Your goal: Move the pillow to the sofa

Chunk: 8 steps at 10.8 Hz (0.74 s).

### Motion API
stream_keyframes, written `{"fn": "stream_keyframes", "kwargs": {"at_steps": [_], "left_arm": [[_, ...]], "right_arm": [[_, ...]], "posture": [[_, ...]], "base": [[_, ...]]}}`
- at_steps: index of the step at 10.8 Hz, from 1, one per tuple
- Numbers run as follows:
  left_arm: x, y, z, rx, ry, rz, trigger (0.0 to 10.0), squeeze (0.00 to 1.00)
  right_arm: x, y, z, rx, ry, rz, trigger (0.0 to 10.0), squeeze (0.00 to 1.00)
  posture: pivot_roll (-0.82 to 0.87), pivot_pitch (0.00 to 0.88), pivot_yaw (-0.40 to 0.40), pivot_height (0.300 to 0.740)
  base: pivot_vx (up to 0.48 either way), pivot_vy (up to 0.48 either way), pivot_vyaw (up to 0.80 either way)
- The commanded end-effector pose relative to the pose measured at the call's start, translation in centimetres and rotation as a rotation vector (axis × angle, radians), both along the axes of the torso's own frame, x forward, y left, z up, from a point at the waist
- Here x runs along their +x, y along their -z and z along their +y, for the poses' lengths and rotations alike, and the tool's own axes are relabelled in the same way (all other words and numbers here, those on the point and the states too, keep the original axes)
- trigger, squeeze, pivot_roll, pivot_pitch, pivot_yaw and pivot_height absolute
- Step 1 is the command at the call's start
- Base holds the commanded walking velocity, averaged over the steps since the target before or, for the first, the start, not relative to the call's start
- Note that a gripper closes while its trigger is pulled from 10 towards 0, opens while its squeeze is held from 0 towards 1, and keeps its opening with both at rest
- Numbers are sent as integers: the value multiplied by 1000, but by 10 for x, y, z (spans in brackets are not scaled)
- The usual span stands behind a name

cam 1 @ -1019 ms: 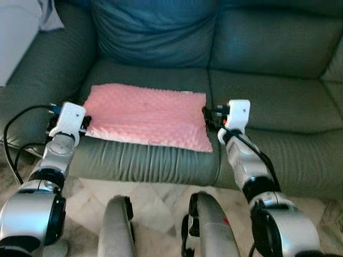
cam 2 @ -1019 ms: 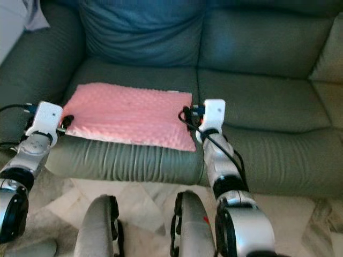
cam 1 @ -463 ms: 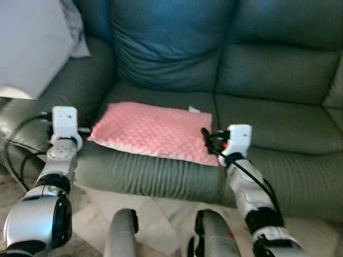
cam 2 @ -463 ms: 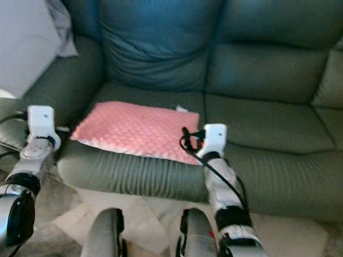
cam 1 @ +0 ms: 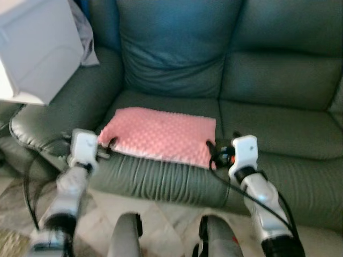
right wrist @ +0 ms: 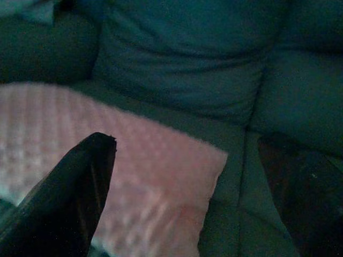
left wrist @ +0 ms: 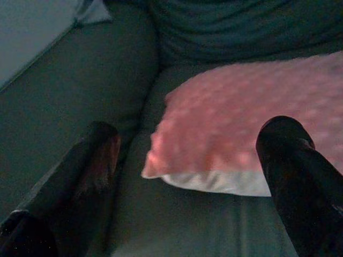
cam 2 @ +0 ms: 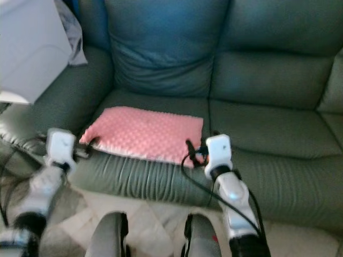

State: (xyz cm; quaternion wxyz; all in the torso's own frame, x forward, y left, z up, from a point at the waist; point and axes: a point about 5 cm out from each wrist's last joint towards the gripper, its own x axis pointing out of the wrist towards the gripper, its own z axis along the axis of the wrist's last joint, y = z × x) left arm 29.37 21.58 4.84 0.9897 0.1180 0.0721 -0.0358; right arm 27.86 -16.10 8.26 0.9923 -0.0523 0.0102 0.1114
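Pillow point(cam 1: 161, 135), pink and dimpled, lies flat on the seat of the sofa point(cam 1: 278, 107) in the middle of the frame, its near edge along the seat's front lip. Nearest the camera, the left claw point(cam 1: 105, 150) sits at the pillow's lower-left corner and the right claw point(cam 1: 214, 154) at its lower-right corner. In each wrist view the two black fingers stand wide apart with nothing between them, the pillow lying just beyond. Judging by this, the placing is done and the step in hand is the release and retreat; the next move calls for drawing both arms straight back without dragging the fabric. Farther off, a white box point(cam 1: 37, 48) fills the upper left, beside the sofa's armrest.
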Motion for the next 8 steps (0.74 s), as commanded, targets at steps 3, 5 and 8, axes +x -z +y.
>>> {"fn": "stream_keyframes", "kwargs": {"at_steps": [3, 5, 8], "left_arm": [[-23, 4, -6, 4, -159, -80, 10000, 1000], [-22, -6, -3, 26, -153, -95, 10000, 0], [-20, -8, -4, 29, -135, -65, 10000, 0]], "right_arm": [[-6, -2, 1, 174, 137, -3, 10000, 1000], [-5, -3, 1, 190, 179, 12, 10000, 0], [0, -4, -2, 190, 189, 12, 10000, 0]], "posture": [[19, 0, -12, 652], [13, 0, -18, 684], [-11, 0, 20, 729]], "base": [[0, 0, 0], [0, 0, 0], [0, 0, 0]]}}
